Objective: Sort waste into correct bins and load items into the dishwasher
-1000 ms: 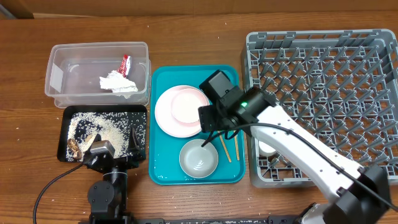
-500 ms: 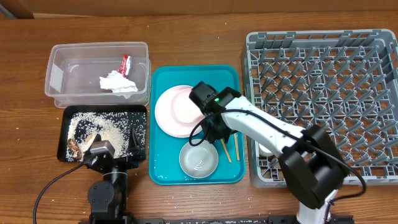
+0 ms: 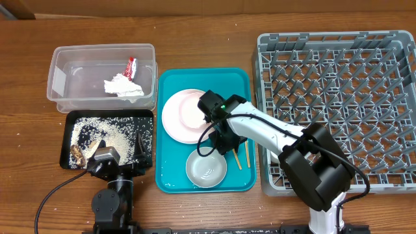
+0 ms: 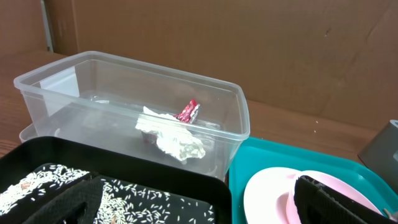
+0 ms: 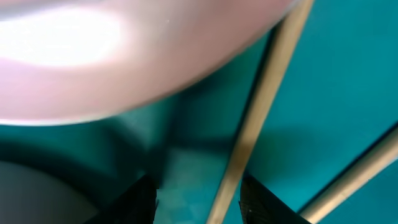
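The right pincer [image 3: 225, 142] sits low over the teal tray [image 3: 234, 81], between the plate [image 3: 182, 117] and the bowl [image 3: 206, 170], just beside the chopsticks [image 3: 247, 156]. On the left, the far tub [image 3: 75, 75] holds a tissue [image 3: 122, 87] and a wrapper [image 3: 130, 66]. The near black tray [image 3: 107, 112] holds rice [image 3: 110, 133]. The rack [image 3: 338, 78] stands on the right.
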Controlling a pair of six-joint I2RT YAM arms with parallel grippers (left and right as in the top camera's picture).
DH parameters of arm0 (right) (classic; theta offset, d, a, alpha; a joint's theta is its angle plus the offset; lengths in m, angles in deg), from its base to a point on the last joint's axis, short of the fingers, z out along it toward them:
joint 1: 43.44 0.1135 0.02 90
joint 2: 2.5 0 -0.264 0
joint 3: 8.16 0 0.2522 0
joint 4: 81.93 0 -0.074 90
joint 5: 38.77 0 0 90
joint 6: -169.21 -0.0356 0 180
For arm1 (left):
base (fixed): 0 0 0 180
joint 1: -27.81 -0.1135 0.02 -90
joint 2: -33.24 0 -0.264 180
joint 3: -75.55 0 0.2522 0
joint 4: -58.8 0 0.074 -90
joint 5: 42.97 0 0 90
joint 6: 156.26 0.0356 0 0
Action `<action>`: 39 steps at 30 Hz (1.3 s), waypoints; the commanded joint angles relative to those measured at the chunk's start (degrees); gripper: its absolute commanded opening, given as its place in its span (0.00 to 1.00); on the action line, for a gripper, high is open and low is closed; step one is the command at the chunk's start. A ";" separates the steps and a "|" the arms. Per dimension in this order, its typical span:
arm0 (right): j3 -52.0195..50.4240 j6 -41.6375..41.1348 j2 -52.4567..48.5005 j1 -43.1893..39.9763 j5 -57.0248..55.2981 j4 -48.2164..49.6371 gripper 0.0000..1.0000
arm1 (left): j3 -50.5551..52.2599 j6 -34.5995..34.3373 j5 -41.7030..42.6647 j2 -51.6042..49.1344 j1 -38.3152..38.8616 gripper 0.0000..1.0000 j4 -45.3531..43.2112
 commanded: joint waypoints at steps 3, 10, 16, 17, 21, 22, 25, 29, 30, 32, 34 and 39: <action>-2.27 1.95 -0.15 -1.51 0.50 0.76 0.29 | 0.22 -0.57 0.28 0.61 -0.50 1.00 -0.07; 1.33 1.70 0.70 -1.53 0.50 -4.61 0.09 | 0.22 -0.57 0.28 0.61 -0.50 1.00 -0.07; 6.36 -1.16 6.73 -1.55 0.46 -7.80 0.06 | 0.22 -0.57 0.28 0.61 -0.50 1.00 -0.07; 7.10 -1.90 8.09 -1.64 0.39 -7.80 0.06 | 0.22 -0.57 0.28 0.61 -0.50 1.00 -0.07; 10.58 -5.79 12.87 -2.43 -1.20 -7.89 0.04 | 0.22 -0.57 0.28 0.61 -0.50 1.00 -0.07; 11.23 -6.93 13.86 -2.86 -2.40 -7.89 0.04 | 0.22 -0.57 0.28 0.61 -0.50 1.00 -0.07; 11.87 -8.66 16.72 -5.35 -7.17 -7.48 0.04 | 0.22 -0.57 0.28 0.61 -0.50 1.00 -0.07; 11.87 -8.04 18.05 -11.47 -8.83 -7.19 0.04 | 0.22 -0.57 0.28 0.61 -0.50 1.00 -0.07; 11.78 -8.00 18.01 -13.51 -8.81 -7.17 0.04 | 0.22 -0.57 0.28 0.61 -0.50 1.00 -0.07; 11.76 -8.00 17.79 -16.94 -8.61 -7.15 0.04 | 0.22 -0.57 0.28 0.61 -0.50 1.00 -0.07; 11.76 -7.93 17.62 -19.89 -8.02 -6.67 0.04 | 0.22 -0.57 0.28 0.61 -0.50 1.00 -0.07; 11.65 -6.21 16.41 -24.68 -3.56 -5.92 0.04 | 0.22 -0.57 0.28 0.61 -0.50 1.00 -0.07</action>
